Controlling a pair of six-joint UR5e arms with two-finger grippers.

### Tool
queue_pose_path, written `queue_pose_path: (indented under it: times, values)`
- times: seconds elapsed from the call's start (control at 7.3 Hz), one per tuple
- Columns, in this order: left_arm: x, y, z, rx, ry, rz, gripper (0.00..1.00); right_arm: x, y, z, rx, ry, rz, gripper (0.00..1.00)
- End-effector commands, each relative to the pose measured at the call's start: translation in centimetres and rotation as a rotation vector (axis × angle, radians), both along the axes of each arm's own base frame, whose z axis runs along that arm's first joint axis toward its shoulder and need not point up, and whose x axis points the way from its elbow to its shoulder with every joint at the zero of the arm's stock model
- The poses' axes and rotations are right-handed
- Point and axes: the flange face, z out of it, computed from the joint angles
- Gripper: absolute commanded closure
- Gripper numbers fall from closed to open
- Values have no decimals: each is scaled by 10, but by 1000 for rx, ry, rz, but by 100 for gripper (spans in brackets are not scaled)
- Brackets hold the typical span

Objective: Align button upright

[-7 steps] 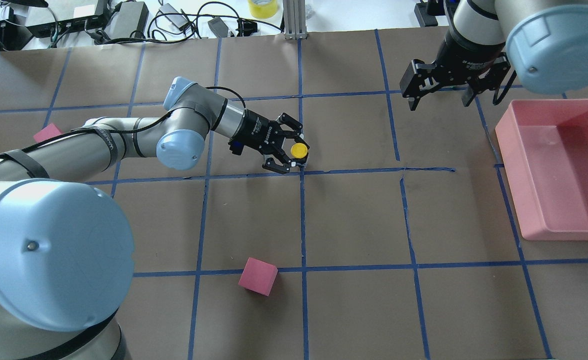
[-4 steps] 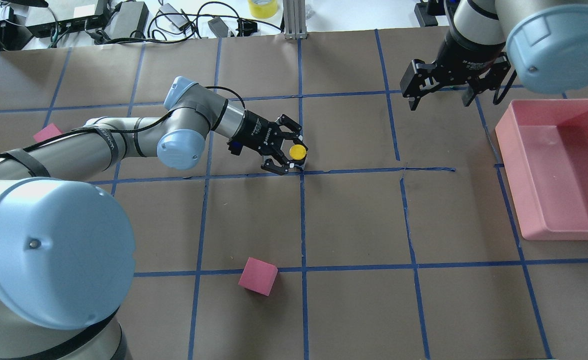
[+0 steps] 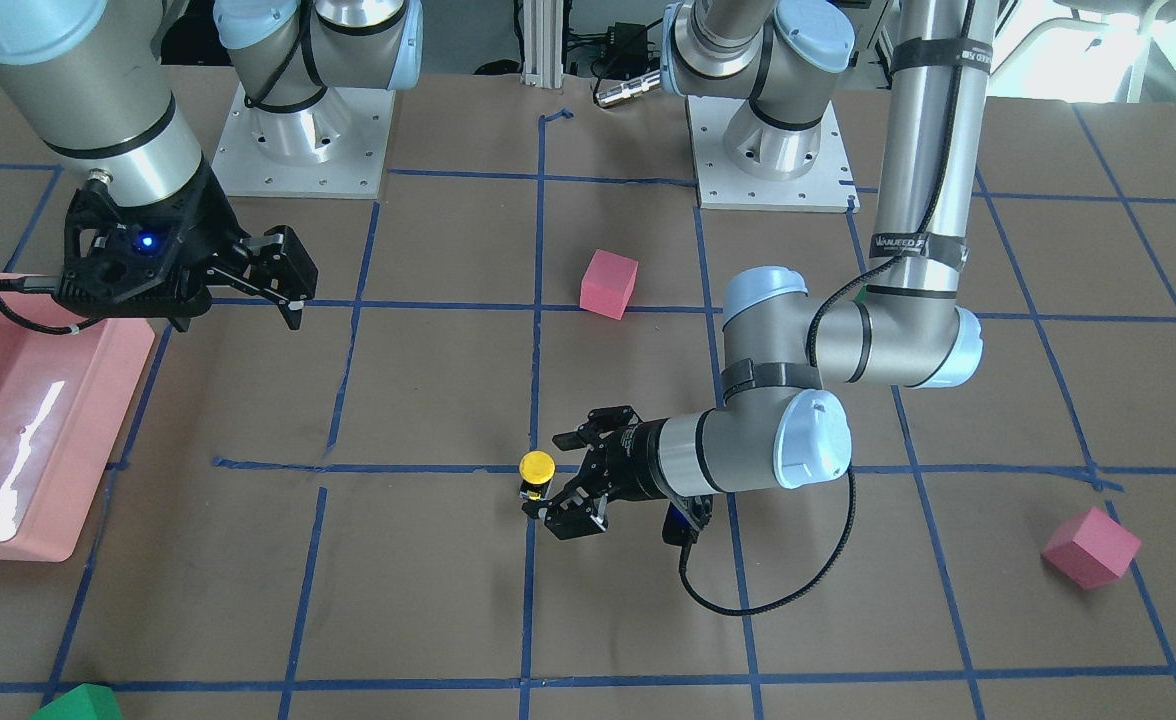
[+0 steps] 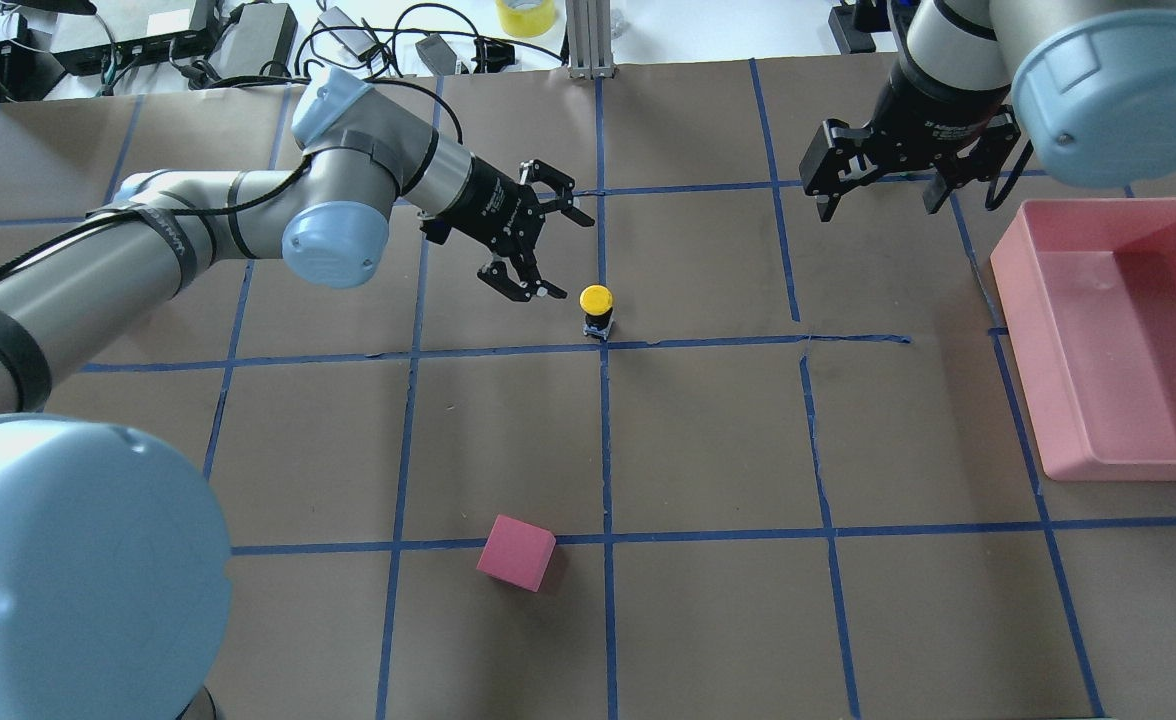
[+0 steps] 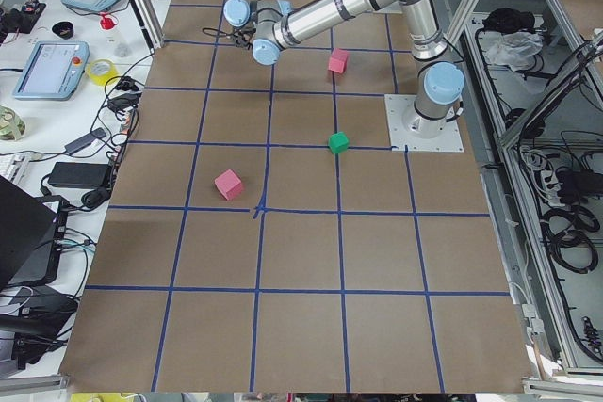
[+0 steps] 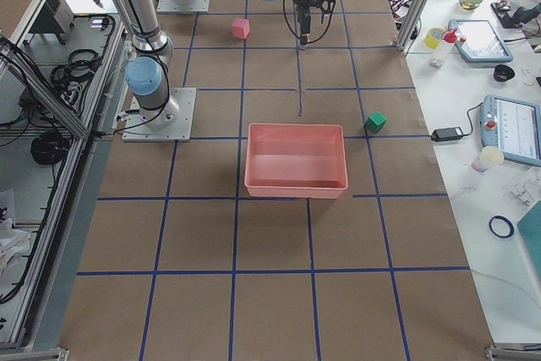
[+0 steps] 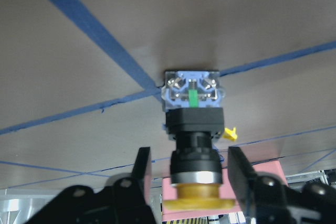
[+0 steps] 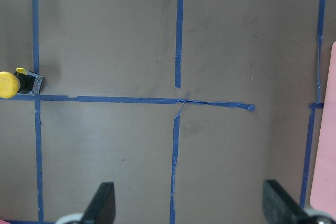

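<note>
The button (image 4: 596, 308) stands upright on its base by a blue tape crossing, yellow cap on top. It also shows in the front view (image 3: 536, 475) and the right wrist view (image 8: 13, 83). In the overhead view my left gripper (image 4: 560, 250) is open and empty, apart from the button, to its upper left. In the front view the left gripper (image 3: 553, 478) still has its open tips beside the button. In the left wrist view the button (image 7: 193, 129) sits between the open fingers (image 7: 140, 167) without touching them. My right gripper (image 4: 883, 195) is open and empty, far right.
A pink tray (image 4: 1023, 330) lies at the right edge, below the right gripper. One pink cube (image 4: 515, 552) sits on the near side of the table, another (image 3: 1090, 546) beyond the left arm. A green cube (image 3: 73, 703) lies at the far edge.
My left gripper, which was around the button, has drawn back and away from it toward the far left. The button stays upright in place. The right arm has not moved.
</note>
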Motion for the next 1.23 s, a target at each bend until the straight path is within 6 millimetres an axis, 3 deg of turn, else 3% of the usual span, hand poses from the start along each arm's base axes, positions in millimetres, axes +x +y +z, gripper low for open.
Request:
queue_pose_path:
  times: [0.0,0.27,0.55,0.82,1.1]
  values:
    - [7,25,109,-118,-129,-28,0,0,0,0,0,0,0,0]
    - [17,70,196,-260,-229,-135,0,0,0,0,0,0,0,0]
    - [25,105,255,-420,-301,-289,0,0,0,0,0,0,0,0]
    - [54,123,266,-602,-560,-721,0,1,0,0,0,0,3,0]
    - [68,137,266,-674,-667,-1093,0,0,0,0,0,0,1,0]
